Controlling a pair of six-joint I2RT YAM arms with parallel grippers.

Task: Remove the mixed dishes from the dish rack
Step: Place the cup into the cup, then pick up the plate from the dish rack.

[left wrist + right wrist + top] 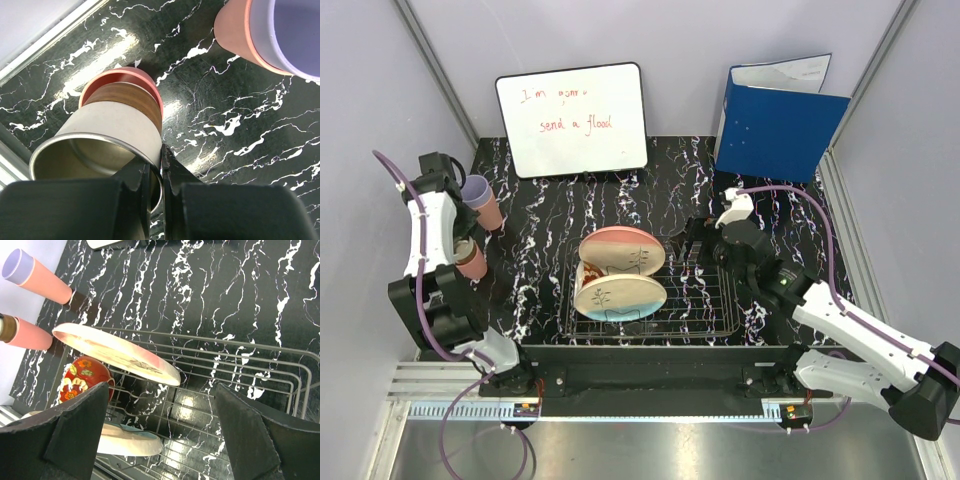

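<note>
A cream-pink plate and a cream-blue plate lean in the black wire dish rack (705,305), one behind (622,250) and one in front (620,297). My left gripper (156,172) is shut on the rim of the cream-and-brown cup (117,127), which sits in the mouth of a pink tumbler (120,75) at the table's left side (472,260). A lavender tumbler (287,30) nests in another pink tumbler (232,30) just beyond. My right gripper (162,432) is open and empty above the rack's right half (235,365), to the right of the plates (115,352).
A red floral bowl (82,377) lies between the two plates in the rack. A white board (572,118) and a blue folder (778,125) stand at the back. Grey walls close in left and right.
</note>
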